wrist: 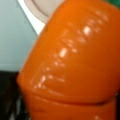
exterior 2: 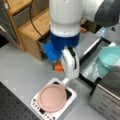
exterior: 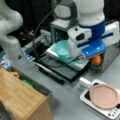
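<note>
In both front views a grey tabletop [exterior: 67,100] lies under the fingers [exterior 2: 59,67] pinching an orange carrot [wrist: 72,62].

In a front view the white and blue claw [exterior: 95,58] hangs well above the grey bench [exterior: 67,100], with an orange plastic carrot [exterior: 96,60] showing just beneath it. Beside it, a teal bowl [exterior: 61,48] sits on the open door of a small grey oven [exterior: 75,63]. Near the bench's right edge a pink round pan [exterior: 104,96] rests on a white cooker [exterior: 110,113]. A wooden box [exterior: 21,97] fills the lower left corner.
</note>
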